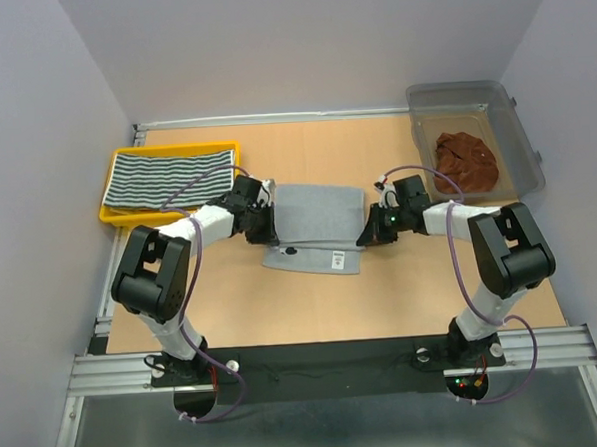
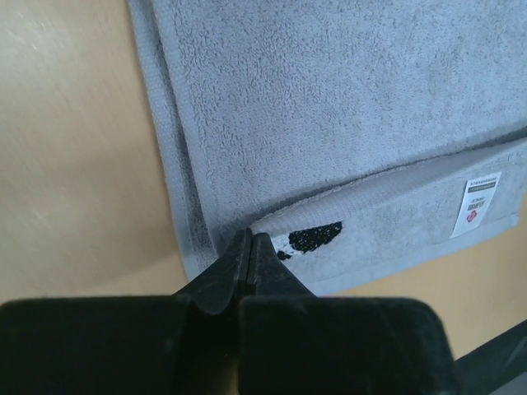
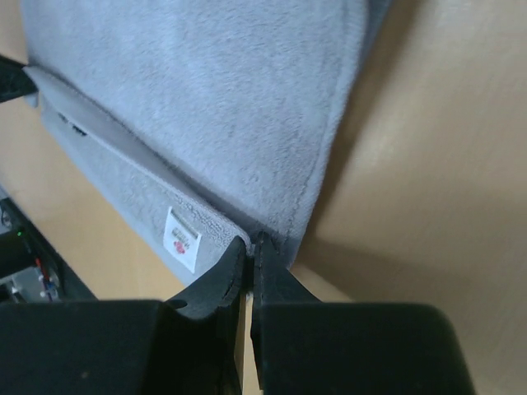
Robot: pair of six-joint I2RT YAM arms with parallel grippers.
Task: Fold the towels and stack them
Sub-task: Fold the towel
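A grey towel [image 1: 314, 223] lies partly folded mid-worktop [image 1: 382, 289], white label [image 1: 337, 263] showing; a black-white striped towel [image 1: 166, 177] lies flat in a yellow tray [image 1: 118, 219]; a rust-brown towel [image 1: 466, 162] sits crumpled in a clear bin [image 1: 526, 162]

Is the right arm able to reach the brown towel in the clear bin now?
Likely yes, but not freely: the right gripper is shut on a corner of the grey towel. The brown towel lies close, in the open-topped clear bin, nothing between.

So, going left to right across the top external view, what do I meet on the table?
Yellow tray holding black-white striped towel → left gripper → grey towel → right gripper → clear bin holding rust-brown towel.
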